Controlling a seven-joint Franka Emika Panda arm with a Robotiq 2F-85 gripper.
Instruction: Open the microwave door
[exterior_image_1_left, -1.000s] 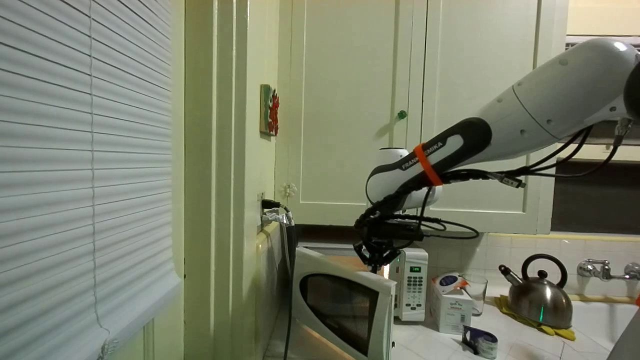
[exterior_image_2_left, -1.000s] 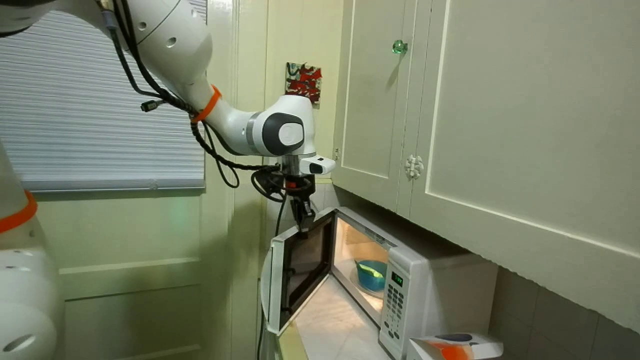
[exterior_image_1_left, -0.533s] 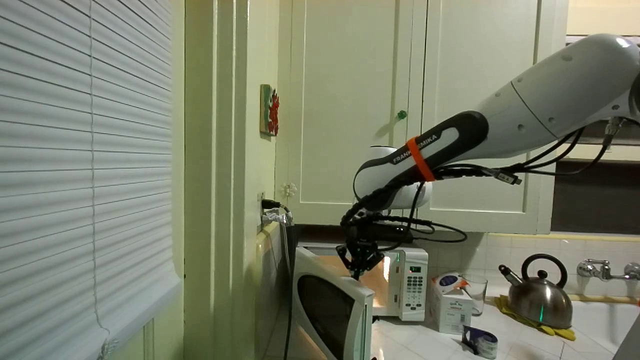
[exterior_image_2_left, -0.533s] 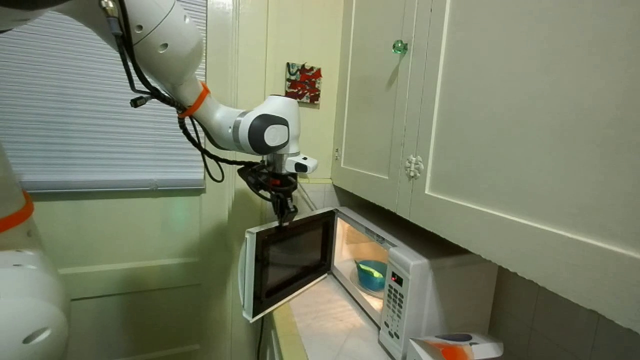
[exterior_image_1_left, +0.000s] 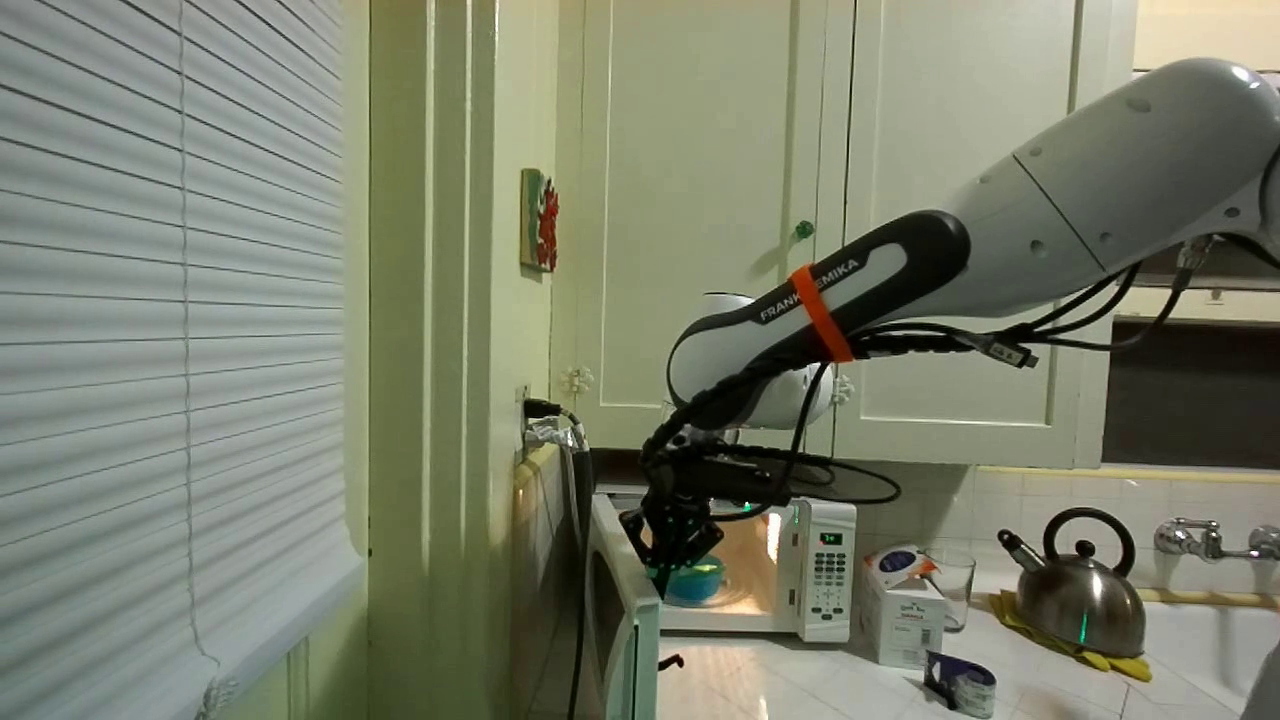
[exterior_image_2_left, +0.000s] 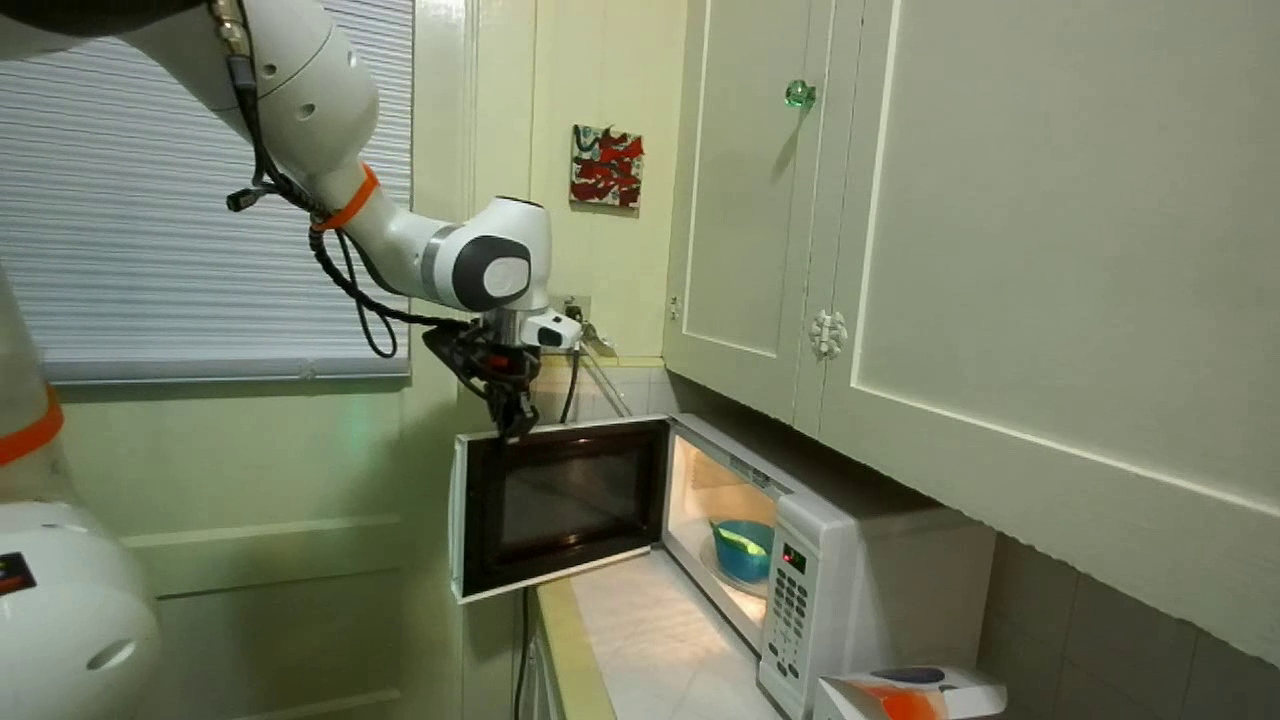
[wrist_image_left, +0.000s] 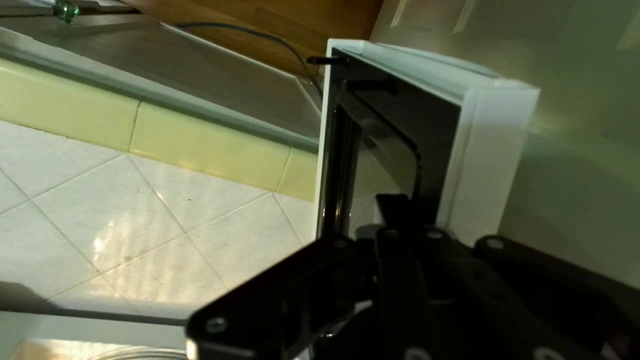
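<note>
Arm (exterior_image_1_left: 1110, 170) observed sloping down to the wrist (exterior_image_2_left: 490, 270) in both exterior views. Wrist bent, its end directed downward. Claw (exterior_image_2_left: 514, 430) hangs beneath it, pointing down. Fingers (wrist_image_left: 393, 210) found drawn together, tips side by side in the wrist view, with the black linkages (wrist_image_left: 240, 305) spread to either side. A lower white link (exterior_image_2_left: 80, 600) stands partly in view at the edge of an exterior view.
</note>
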